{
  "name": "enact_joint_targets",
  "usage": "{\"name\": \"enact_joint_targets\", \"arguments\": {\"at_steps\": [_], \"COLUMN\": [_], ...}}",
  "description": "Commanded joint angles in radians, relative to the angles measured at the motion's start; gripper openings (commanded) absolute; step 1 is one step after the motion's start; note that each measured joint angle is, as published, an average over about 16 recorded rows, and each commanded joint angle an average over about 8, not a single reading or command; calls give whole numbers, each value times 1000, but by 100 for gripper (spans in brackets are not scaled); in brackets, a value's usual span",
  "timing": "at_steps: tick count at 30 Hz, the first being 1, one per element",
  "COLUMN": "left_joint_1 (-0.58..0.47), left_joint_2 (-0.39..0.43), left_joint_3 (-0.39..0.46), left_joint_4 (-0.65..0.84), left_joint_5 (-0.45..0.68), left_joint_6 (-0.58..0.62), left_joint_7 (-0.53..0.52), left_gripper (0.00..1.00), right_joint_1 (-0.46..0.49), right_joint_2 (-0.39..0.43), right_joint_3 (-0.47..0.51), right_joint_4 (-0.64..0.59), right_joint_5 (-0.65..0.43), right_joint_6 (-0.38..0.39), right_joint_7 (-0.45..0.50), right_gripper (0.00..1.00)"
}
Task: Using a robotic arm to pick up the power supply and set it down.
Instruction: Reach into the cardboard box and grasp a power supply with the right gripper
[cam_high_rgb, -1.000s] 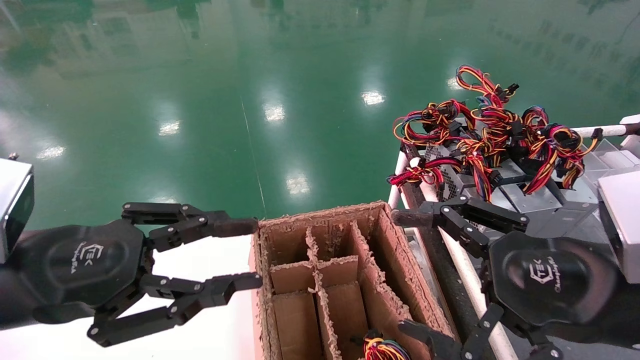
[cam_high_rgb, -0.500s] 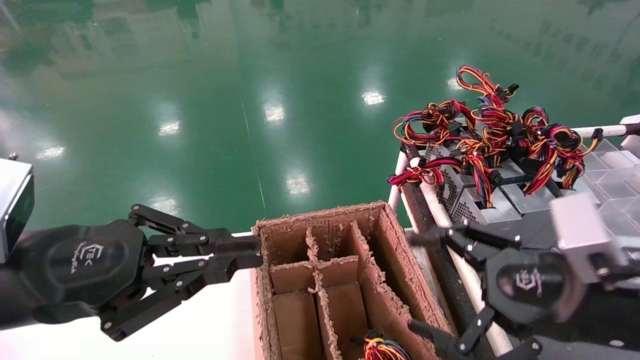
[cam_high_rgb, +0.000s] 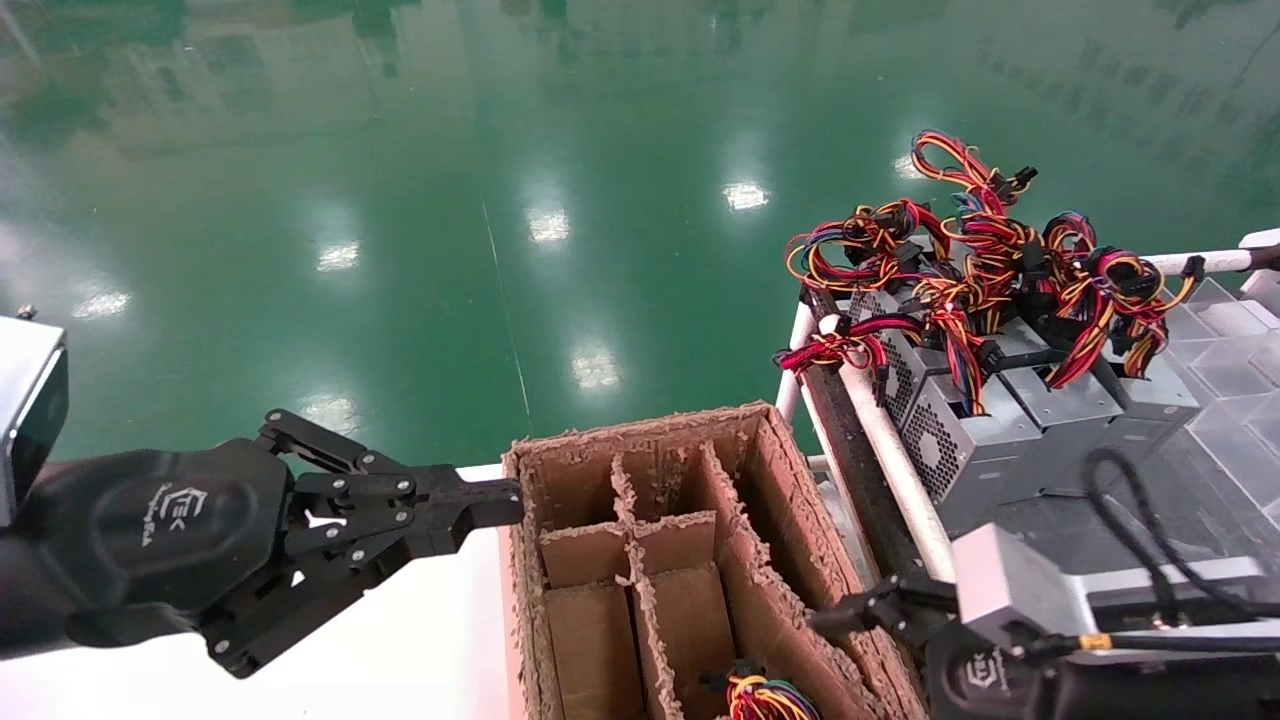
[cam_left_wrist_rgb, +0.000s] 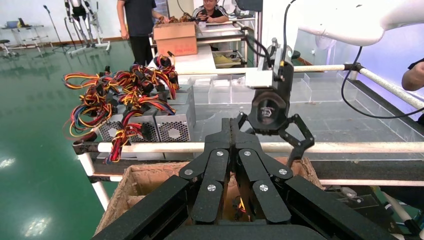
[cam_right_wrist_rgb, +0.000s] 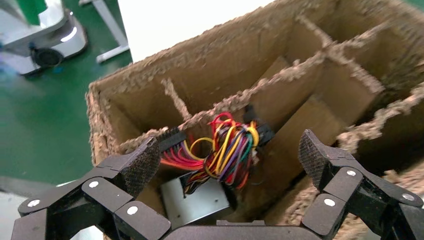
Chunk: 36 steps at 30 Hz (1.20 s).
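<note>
The power supply (cam_right_wrist_rgb: 196, 201) is a small grey box lying deep in a compartment of the brown carton (cam_right_wrist_rgb: 165, 80). Its looped red, yellow, orange and blue wires (cam_right_wrist_rgb: 225, 150) stick up on top. In the head view only those wires (cam_high_rgb: 765, 697) show, at the carton's near end. My right gripper (cam_right_wrist_rgb: 227, 160) hovers open just above that compartment, one finger on each side of the wire bundle and touching nothing. In the head view it (cam_high_rgb: 845, 640) sits low over the carton's right wall. My left gripper (cam_high_rgb: 500, 497) is shut on nothing, its tips at the carton's left wall.
A row of alike grey boxes (cam_high_rgb: 1000, 420) with tangled red-orange wires (cam_high_rgb: 960, 260) stands on the white-railed rack (cam_high_rgb: 890, 440) to the right of the carton. Cardboard dividers (cam_high_rgb: 632, 520) split the carton. White tabletop (cam_high_rgb: 400, 640) lies to its left, green floor beyond.
My left gripper has gone from partly open to shut beside the carton. The right arm has swung down from the rack side to over the carton's near right part, still open.
</note>
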Motion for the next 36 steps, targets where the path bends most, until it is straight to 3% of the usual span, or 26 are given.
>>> {"name": "enact_joint_targets", "arguments": {"at_steps": [1,2,4,9,10,36], "left_joint_1": [0,0,0,0,0,0], "left_joint_2": [0,0,0,0,0,0], "left_joint_3": [0,0,0,0,0,0], "left_joint_4": [0,0,0,0,0,0], "left_joint_5": [0,0,0,0,0,0], "left_joint_6": [0,0,0,0,0,0], "left_joint_7": [0,0,0,0,0,0], "left_gripper": [0,5,28,91,99,100], "right_joint_1": [13,16,22,28,28,38], "right_joint_2": [-12,-17,-27,-44,-47,-68], "right_joint_3": [-19,-28,-43,-70,-74,-140], "right_joint_4": [-9,-15,-28,-61,-67,-126], "right_joint_5": [-18,-24,-35,-53,-55,-42], "right_joint_6": [-12,-12,-10,-4,-4,7], "right_joint_7": [8,6,-3,-29,-34,-56], "right_gripper": [32,20,0,0,0,0]}}
